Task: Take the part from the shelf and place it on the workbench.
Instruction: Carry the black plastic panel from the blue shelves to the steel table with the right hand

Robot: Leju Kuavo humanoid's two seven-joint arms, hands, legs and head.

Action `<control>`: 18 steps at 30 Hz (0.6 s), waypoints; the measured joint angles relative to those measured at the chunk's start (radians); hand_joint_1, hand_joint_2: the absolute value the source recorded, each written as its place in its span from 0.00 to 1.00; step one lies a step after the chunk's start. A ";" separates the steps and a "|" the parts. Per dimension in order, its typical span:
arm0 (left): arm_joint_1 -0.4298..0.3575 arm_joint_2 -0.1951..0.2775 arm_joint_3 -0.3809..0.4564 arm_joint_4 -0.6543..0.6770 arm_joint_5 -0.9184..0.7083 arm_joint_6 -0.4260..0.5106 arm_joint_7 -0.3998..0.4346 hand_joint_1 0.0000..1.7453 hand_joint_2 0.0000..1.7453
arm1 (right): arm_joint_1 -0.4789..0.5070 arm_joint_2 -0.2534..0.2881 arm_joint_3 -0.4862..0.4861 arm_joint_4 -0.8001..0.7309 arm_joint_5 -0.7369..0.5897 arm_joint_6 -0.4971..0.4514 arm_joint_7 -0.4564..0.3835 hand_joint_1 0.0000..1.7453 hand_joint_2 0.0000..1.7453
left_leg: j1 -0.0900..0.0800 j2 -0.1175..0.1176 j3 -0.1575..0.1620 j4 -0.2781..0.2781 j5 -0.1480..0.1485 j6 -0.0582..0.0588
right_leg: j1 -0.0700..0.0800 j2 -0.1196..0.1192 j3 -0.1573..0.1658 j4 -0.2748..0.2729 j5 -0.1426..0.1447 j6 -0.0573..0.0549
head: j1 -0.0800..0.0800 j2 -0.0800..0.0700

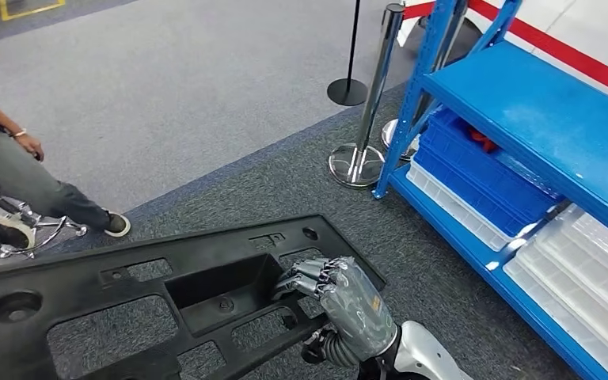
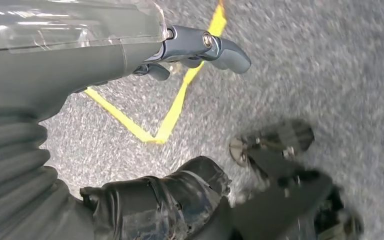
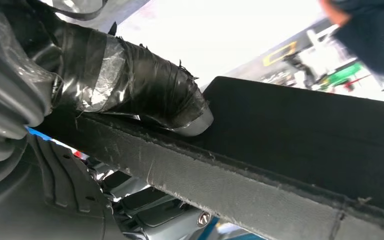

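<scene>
While my right hand (image 1: 340, 305) grips the long black part (image 1: 134, 305), fingers curled over one edge and thumb pressed against its underside, the part hangs level above the grey carpet (image 1: 206, 87), away from the blue shelf (image 1: 538, 111) on my right. My left hand (image 2: 130, 45) hangs over carpet marked with yellow tape (image 2: 175, 105), fingers loosely apart and holding nothing. A seated person (image 1: 16, 170) is at my left, and three stanchions (image 1: 364, 119) stand near the blue shelf.
</scene>
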 joint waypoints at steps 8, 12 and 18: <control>-0.003 0.000 -0.017 0.000 -0.012 0.016 -0.003 0.00 1.00 | 0.008 -0.001 -0.014 0.010 -0.138 -0.034 -0.098 1.00 1.00 | 0.008 -0.111 -0.022 0.043 -0.015 -0.029 | -0.019 0.072 0.043 -0.152 0.112 0.007 | 0.006 0.000; 0.005 -0.001 -0.022 0.000 -0.019 0.019 -0.004 0.00 1.00 | 0.014 0.000 -0.029 0.005 -0.185 -0.038 -0.143 1.00 1.00 | 0.009 -0.090 -0.043 0.063 -0.022 -0.047 | -0.016 0.034 0.052 -0.159 0.117 -0.020 | 0.003 0.000; -0.002 -0.003 -0.034 0.000 -0.018 0.029 -0.004 0.00 1.00 | 0.020 0.002 -0.035 0.005 -0.196 -0.032 -0.149 1.00 1.00 | 0.009 0.000 -0.157 0.299 -0.115 -0.052 | -0.003 -0.038 0.057 -0.162 0.113 -0.036 | -0.006 0.000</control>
